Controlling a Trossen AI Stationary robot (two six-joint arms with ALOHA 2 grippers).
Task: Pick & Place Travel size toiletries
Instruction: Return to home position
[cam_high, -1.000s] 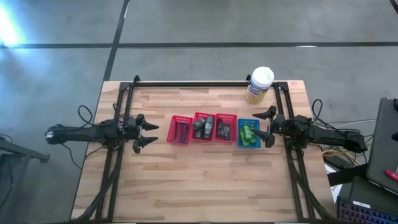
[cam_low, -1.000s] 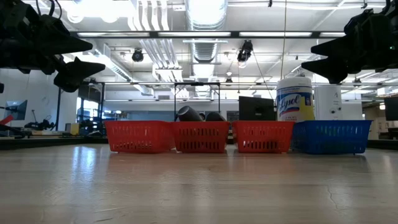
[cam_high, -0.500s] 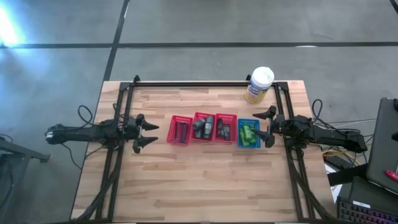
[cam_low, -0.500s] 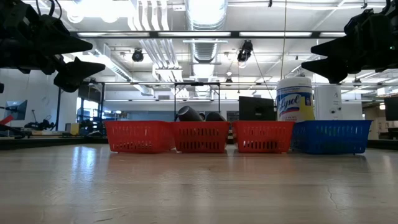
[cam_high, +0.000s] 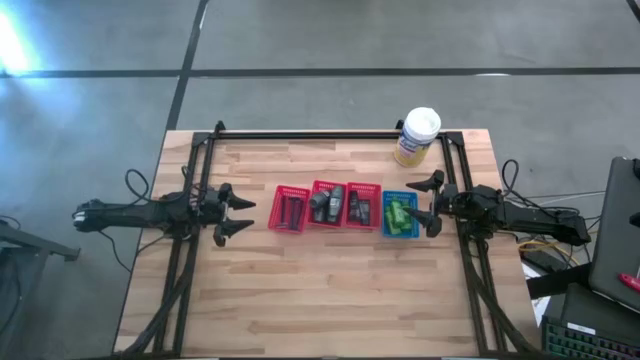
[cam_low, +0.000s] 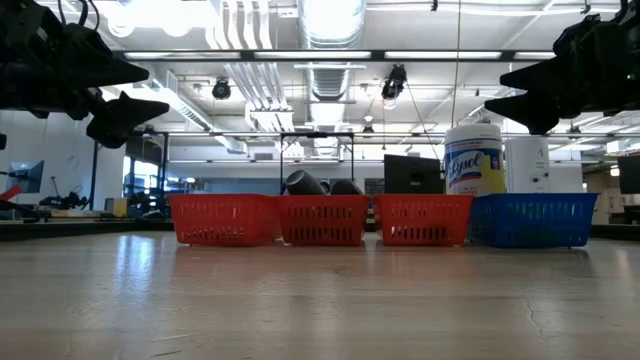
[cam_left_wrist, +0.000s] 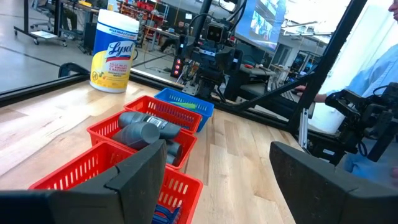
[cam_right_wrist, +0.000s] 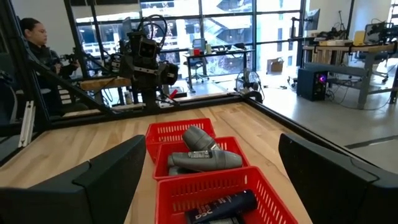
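Observation:
Four small baskets stand in a row mid-table and hold the toiletries. Thin dark sticks (cam_high: 291, 210) lie in the leftmost red basket (cam_high: 277, 209). Dark grey tubes (cam_left_wrist: 146, 127) are piled in the second red basket (cam_high: 315, 187), and dark bottles (cam_right_wrist: 221, 207) lie in the third (cam_high: 377, 206). Bright green bottles (cam_high: 400, 214) lie in the blue basket (cam_high: 388, 217). My left gripper (cam_high: 246, 216) hovers open to the left of the row, pointing level at it. My right gripper (cam_high: 416, 200) hovers open just right of the blue basket, also level. Neither has anything between its fingers.
A large white-and-yellow wipes canister (cam_high: 417, 137) stands at the table's far edge, right of centre. A black frame (cam_high: 320, 134) runs along the far edge and both sides. Bare wood (cam_high: 320, 290) lies in front of the baskets. A person (cam_right_wrist: 34, 37) sits on the near side of the table.

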